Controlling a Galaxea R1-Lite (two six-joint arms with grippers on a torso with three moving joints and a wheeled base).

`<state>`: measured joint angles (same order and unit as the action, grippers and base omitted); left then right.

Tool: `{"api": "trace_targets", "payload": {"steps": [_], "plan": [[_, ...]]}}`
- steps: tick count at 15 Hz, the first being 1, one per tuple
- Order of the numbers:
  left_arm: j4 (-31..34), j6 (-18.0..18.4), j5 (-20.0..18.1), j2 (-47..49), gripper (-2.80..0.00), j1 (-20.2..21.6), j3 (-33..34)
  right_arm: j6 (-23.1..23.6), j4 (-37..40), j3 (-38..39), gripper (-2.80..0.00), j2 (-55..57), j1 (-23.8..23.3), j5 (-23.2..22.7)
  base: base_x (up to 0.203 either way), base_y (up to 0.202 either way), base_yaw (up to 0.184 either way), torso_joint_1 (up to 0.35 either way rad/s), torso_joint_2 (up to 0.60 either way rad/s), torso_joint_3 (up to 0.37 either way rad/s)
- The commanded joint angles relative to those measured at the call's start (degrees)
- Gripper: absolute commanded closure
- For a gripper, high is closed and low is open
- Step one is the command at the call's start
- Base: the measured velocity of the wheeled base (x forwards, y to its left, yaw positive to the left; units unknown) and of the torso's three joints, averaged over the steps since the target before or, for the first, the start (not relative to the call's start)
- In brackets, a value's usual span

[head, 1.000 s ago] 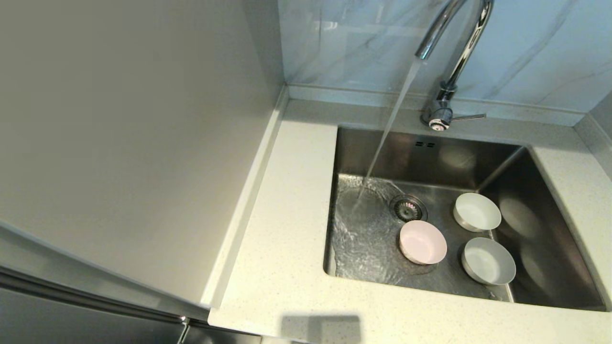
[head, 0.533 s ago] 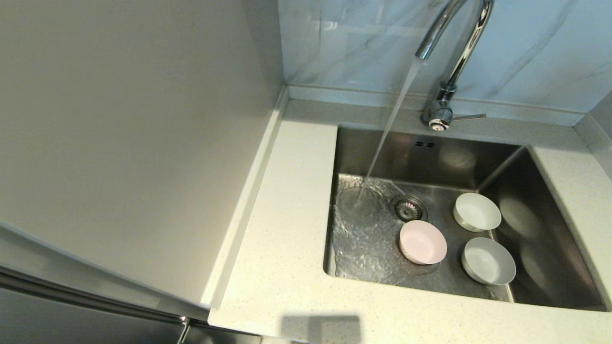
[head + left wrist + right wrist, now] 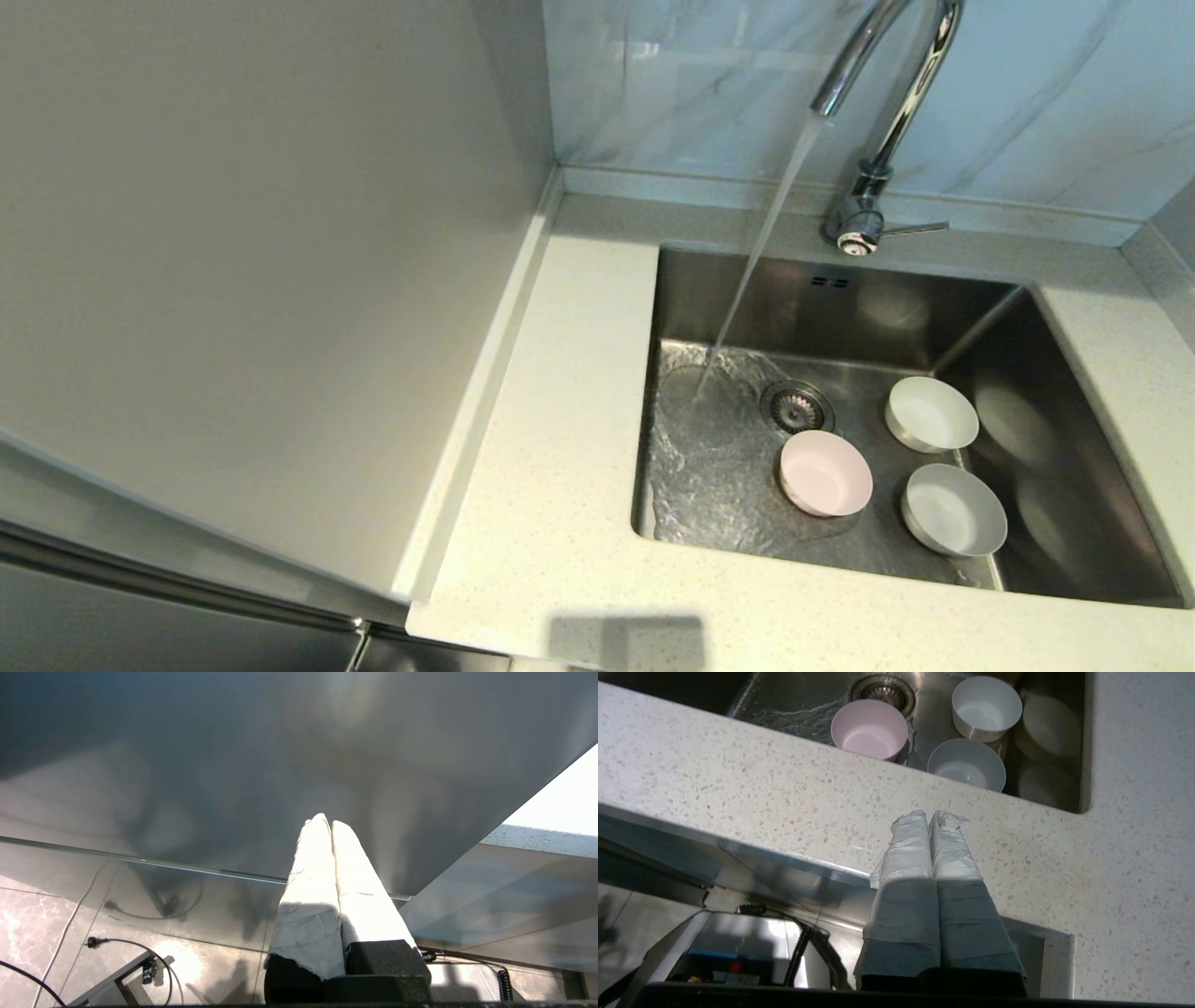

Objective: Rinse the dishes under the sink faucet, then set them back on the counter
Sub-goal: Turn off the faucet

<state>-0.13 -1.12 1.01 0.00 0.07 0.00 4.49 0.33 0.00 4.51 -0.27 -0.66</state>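
Water ran from the chrome faucet [image 3: 882, 103] into the steel sink [image 3: 840, 303], striking the basin floor at about 9 o'clock from the drain strainer [image 3: 795, 406] and spreading over the sink's left half. All three bowls stood upright on the basin floor, none on the surface [image 3: 551, 448]: the pink bowl [image 3: 825, 473] just beside the strainer at its 5 o'clock, at the edge of the rippling water; the white bowl [image 3: 931, 414] at the strainer's 3 o'clock; the grey-white bowl [image 3: 953, 510] near the front wall — close to the white one, though whether they touched could not be told. The right part of the basin held the white and grey-white bowls, both reflected in its right wall. A broad strip of speckled surface ran along the sink's left and front edges, bounded on the left by a tall grey panel [image 3: 261, 280]. The right gripper [image 3: 930, 817] hung outside the front edge of the surface, its wrapped fingers pressed together and holding nothing. The left gripper [image 3: 325, 822] — likewise closed and empty — was parked before the grey panel, above the tiled floor [image 3: 42, 914].
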Motion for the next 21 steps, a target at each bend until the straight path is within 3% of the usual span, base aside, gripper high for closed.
{"api": "trace_targets", "payload": {"steps": [1, 6, 11, 13, 16, 18, 21], "plan": [[0.0, 0.0, 0.0, -0.2, 0.0, 0.0, 0.0, -0.1, -0.1, 0.0, 0.0, 5.6, 0.0, 0.0, 0.0, 0.0, 0.0, 0.0, 0.0, 0.0], [0.0, -0.1, 0.0, -0.2, 0.0, 0.0, 0.0, -4.0, -6.8, -9.2, 0.0, 27.0, -0.1, 0.2, 0.0, 0.0, 0.0, 0.0, 0.0, 0.0], [0.0, 0.0, 0.0, -0.2, 0.0, 0.0, 0.0, -18.1, -9.0, -31.8, 0.0, 53.4, -0.1, 0.3, 0.0, 0.0, 0.0, 0.0, 0.0, 0.0], [0.0, 0.0, 0.0, -0.2, 0.0, 0.0, 0.0, -21.7, -11.5, -37.8, 0.0, 61.6, -0.1, 0.3, 0.0, 0.0, 0.0, 0.0, 0.0, 0.0], [0.0, 0.0, 0.0, -0.2, 0.0, 0.0, 0.0, -22.6, -21.7, -42.4, 0.0, 72.9, -0.1, 1.7, 0.0, 0.0, 0.0, 0.0, 0.0, 0.0], [0.0, -0.1, 0.0, -0.2, 0.0, 0.0, 0.0, -20.5, -28.7, -45.5, 0.0, 79.4, -0.1, 2.5, 0.0, 0.0, 0.0, 0.0, 0.0, 0.0], [0.0, 0.0, 0.0, -0.2, 0.0, 0.0, 0.0, -17.7, -31.5, -52.8, 0.0, 86.2, 0.0, 2.7, 0.0, 0.0, 0.0, 0.0, 0.0, 0.0]]}}
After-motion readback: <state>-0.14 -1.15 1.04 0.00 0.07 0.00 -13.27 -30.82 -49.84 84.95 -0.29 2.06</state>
